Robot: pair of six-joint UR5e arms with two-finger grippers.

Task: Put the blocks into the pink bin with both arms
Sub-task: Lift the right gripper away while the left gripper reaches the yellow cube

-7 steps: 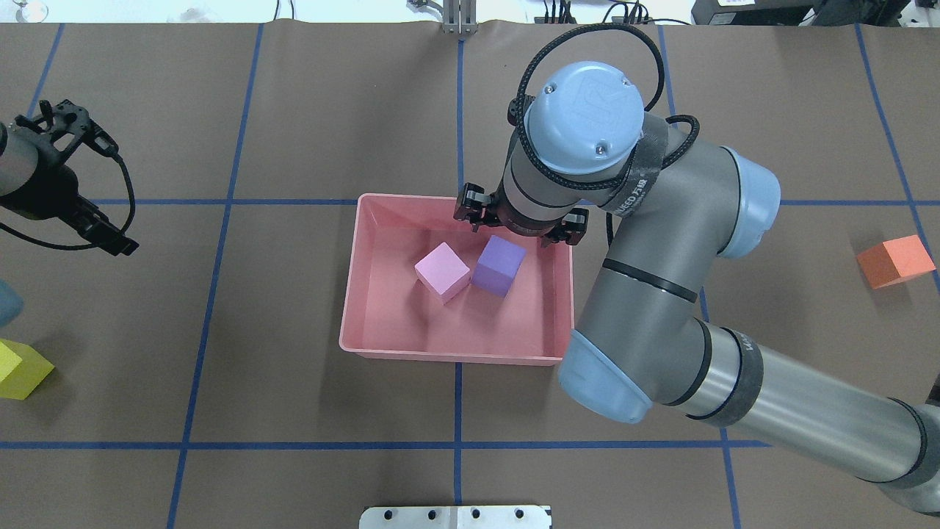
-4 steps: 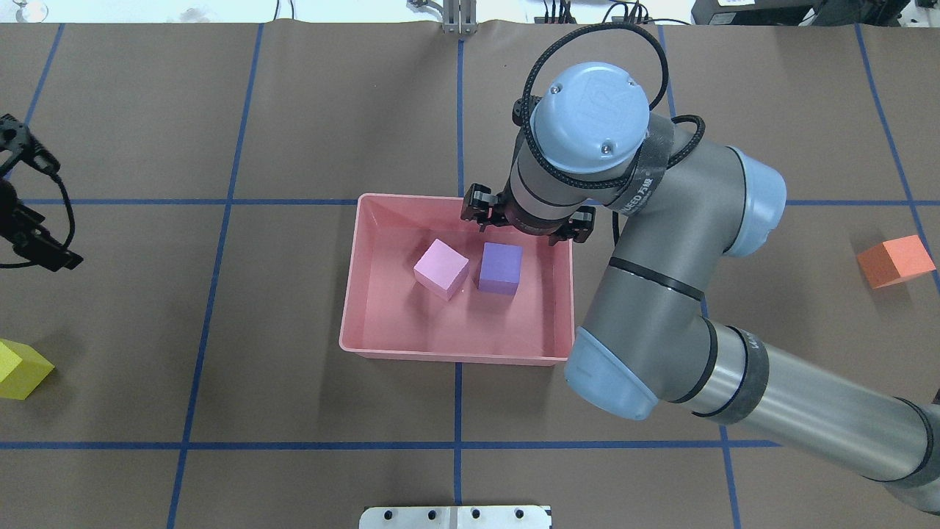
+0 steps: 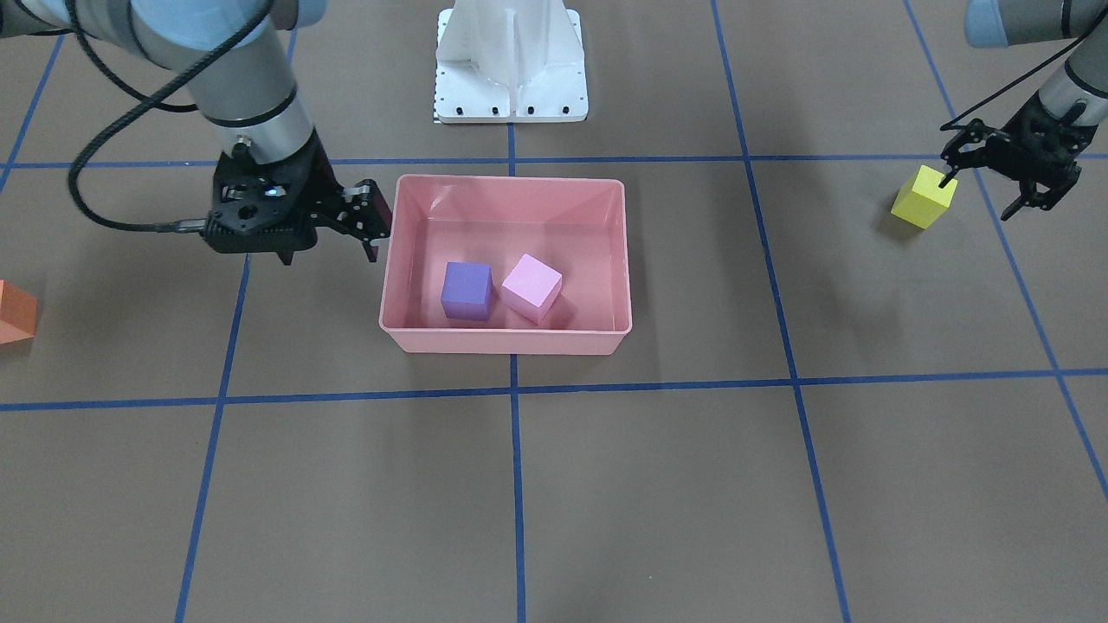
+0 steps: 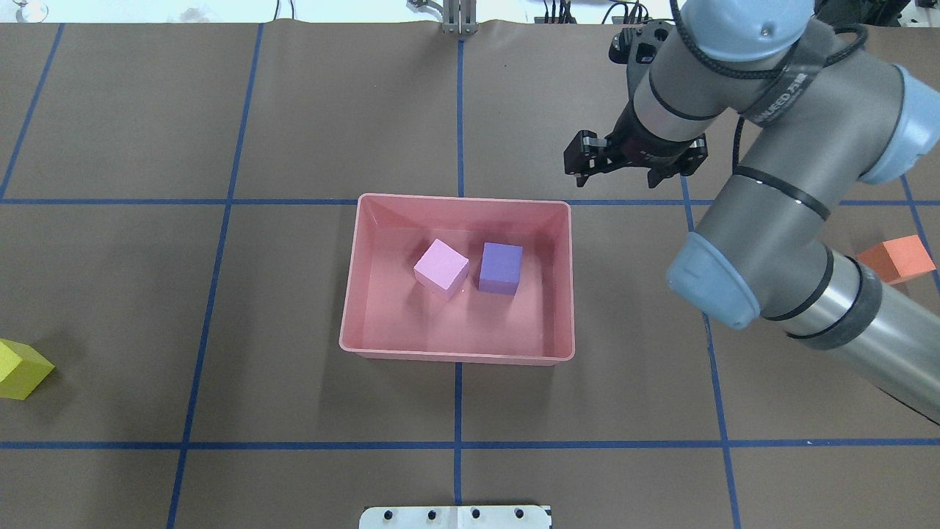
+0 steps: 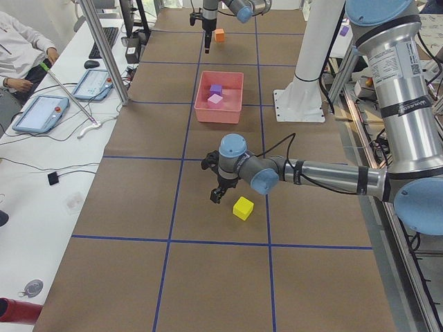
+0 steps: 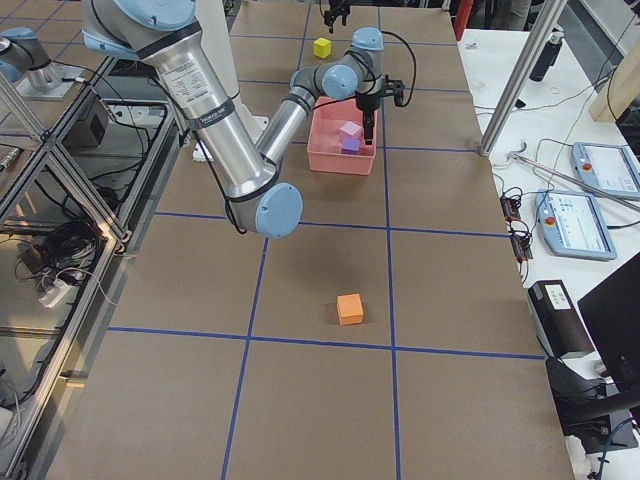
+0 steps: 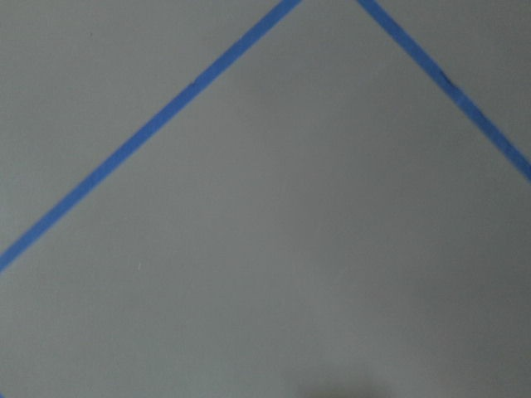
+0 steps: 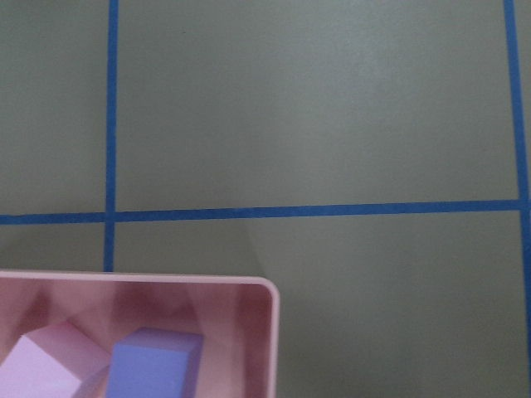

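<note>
Currently, two of the blocks are found inside the pink bin (image 3: 506,179), which is set near the middle of the table (image 3: 692,484). The purple block (image 3: 467,290) and the light pink block (image 3: 531,287) are seen close together on the bin's floor, the pink one turned at an angle; whether they touch cannot be told. The right end effector (image 3: 330,247) is held raised outside the bin, beside its end on the robot's right, with its fingers spread wide and nothing between them. The orange block (image 4: 896,258) is seen on the table well off to the robot's right. The left end effector (image 3: 982,195) is held spread and empty well above the table, clear of the yellow block (image 3: 924,197), far out on the robot's left.
</note>
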